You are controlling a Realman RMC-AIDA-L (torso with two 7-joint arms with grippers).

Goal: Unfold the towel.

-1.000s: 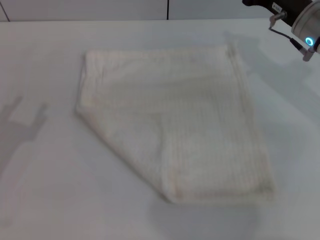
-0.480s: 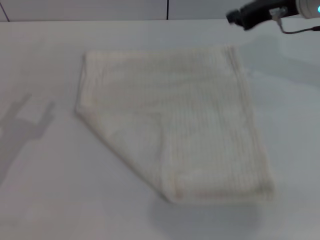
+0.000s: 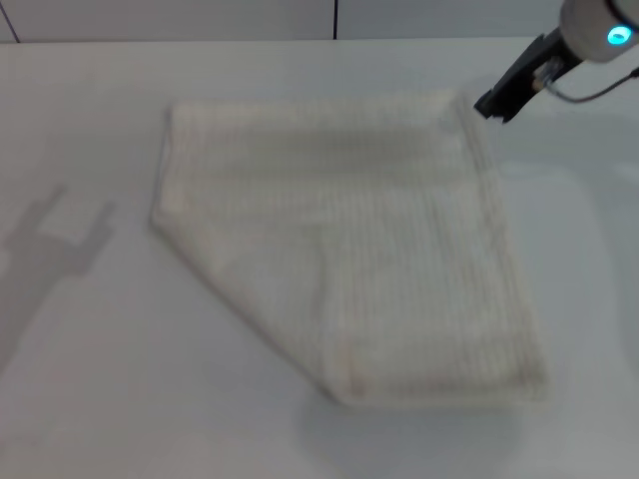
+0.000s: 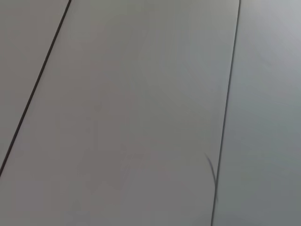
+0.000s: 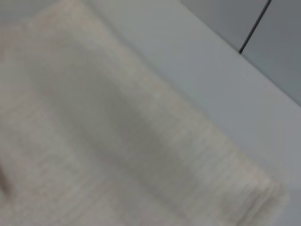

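The cream-white ribbed towel (image 3: 349, 239) lies folded on the white table, its folded edge running diagonally at the near left. My right gripper (image 3: 494, 104) comes in from the far right and hovers just beside the towel's far right corner. The right wrist view shows the towel (image 5: 94, 141) close up with its hemmed far edge. My left gripper is out of view; only its shadow falls on the table at the left.
The white table (image 3: 100, 379) spreads around the towel. A wall with a dark vertical seam (image 3: 334, 18) stands behind the table's far edge. The left wrist view shows only grey panels (image 4: 141, 113).
My right gripper has swung down and toward the towel's far right corner. The left arm's shadow has shifted slightly. The towel has not moved.
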